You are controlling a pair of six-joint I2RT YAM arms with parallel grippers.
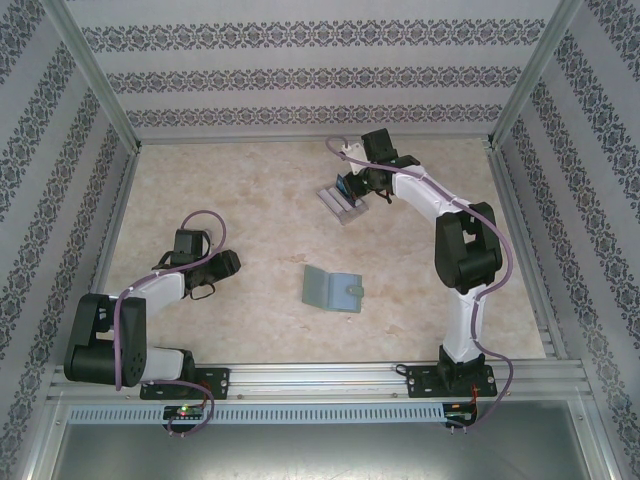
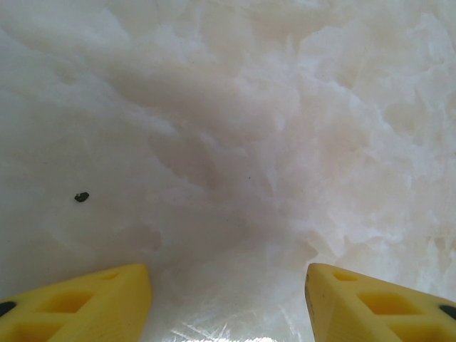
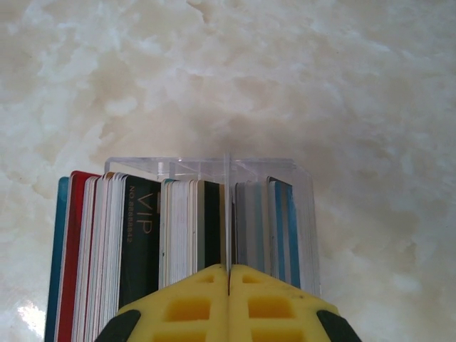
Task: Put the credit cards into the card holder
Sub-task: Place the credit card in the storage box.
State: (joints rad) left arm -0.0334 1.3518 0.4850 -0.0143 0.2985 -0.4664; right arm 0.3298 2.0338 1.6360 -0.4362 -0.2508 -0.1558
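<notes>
Starting at the near edge: left gripper (image 2: pixel 226 285) hangs low over bare table (image 2: pixel 235 128). Its yellow fingers (image 2: pixel 85 306) are well apart with nothing between them. One dark speck (image 2: pixel 81 197) on the marble to its left. Idle, by the look of it.

Mid-table: wallet (image 1: pixel 331 288) lies flat and open, snap tab at its right edge, roughly between the two arms. No card on it that I can see. Well apart from the stand.

Far side: right arm reaches to the stand (image 1: pixel 343 203), a clear slotted box. Cards (image 3: pixel 142 235) are packed in it upright on edge: teal and red at the left, a black one lettered VIP, whites, blues at the right. Right gripper (image 3: pixel 228 274) sits over the middle of the pack, fingers pressed together, no gap. A thin pale edge runs up from between the tips. It could be a single pinched card or the stand's clear divider; cannot tell.

Judgement: the step in hand is putting one card into the stand.
- Lower straight down into the slot and let go, slowly, so neighbours do not catch and the light stand does not tip.
- Check that the card comes away from the fingers.
- The wallet is already open. The left gripper is free and could pin it down.
</notes>
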